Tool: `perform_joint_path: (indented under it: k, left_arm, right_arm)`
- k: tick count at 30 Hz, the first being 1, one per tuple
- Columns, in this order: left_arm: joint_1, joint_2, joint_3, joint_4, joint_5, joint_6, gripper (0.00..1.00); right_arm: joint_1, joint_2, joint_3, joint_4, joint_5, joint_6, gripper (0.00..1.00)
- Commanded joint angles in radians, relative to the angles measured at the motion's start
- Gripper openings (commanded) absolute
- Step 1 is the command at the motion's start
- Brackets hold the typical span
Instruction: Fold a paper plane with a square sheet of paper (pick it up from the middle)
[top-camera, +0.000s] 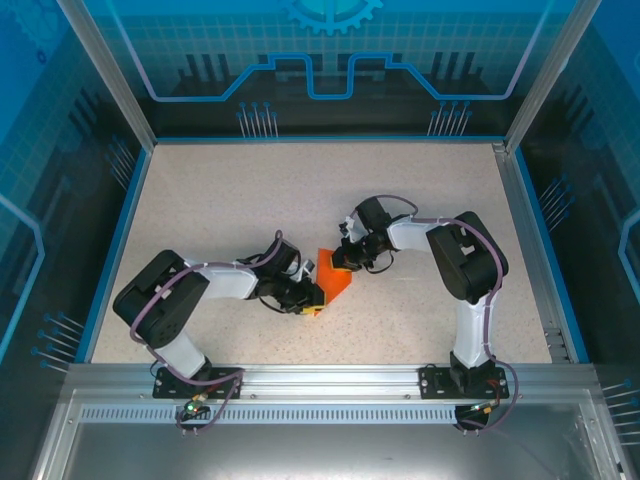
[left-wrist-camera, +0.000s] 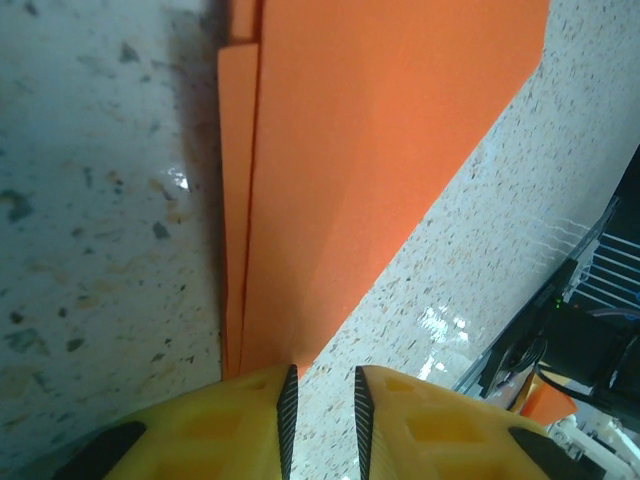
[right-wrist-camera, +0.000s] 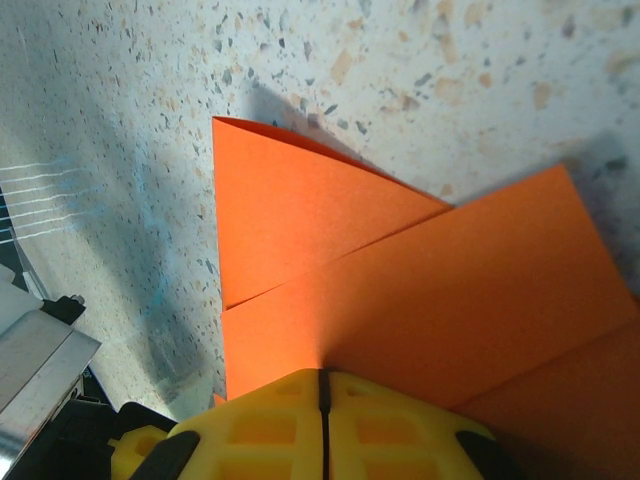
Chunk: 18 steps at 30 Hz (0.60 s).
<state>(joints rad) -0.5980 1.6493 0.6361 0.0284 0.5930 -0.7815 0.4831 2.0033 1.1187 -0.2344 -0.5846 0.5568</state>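
The orange sheet of paper (top-camera: 335, 275) lies folded into a pointed, layered shape in the middle of the table, between the two arms. In the left wrist view its narrow tip (left-wrist-camera: 290, 355) reaches the left finger (left-wrist-camera: 250, 420) of my left gripper (left-wrist-camera: 322, 420). Those jaws stand a little apart, with bare table showing between them. My right gripper (right-wrist-camera: 323, 385) is shut on an edge of the paper (right-wrist-camera: 400, 290), which creases where it is pinched. From above, the left gripper (top-camera: 312, 303) is at the paper's near corner and the right gripper (top-camera: 345, 262) at its far side.
The speckled table (top-camera: 220, 200) has a blue rim and transparent walls on three sides. An aluminium rail (top-camera: 330, 375) carrying both arm bases runs along the near edge. Dark parts of the right arm (left-wrist-camera: 590, 330) stand close beside the left gripper.
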Motion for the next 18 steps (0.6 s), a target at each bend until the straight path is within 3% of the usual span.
perform_joint_path:
  k: [1, 9, 18]
  left_arm:
    - [-0.005, -0.015, -0.054, -0.135, 0.011, 0.036, 0.25]
    - [-0.006, -0.063, -0.068, -0.234, 0.011, 0.087, 0.26]
    - [-0.002, -0.201, -0.031, -0.267, -0.106, 0.042, 0.22]
  right_arm:
    - [0.011, 0.088, -0.029, -0.061, 0.136, -0.017, 0.07]
    - [0.011, 0.083, -0.027, -0.071, 0.143, -0.021, 0.07]
    - [0.011, 0.041, -0.004, -0.083, 0.106, -0.025, 0.11]
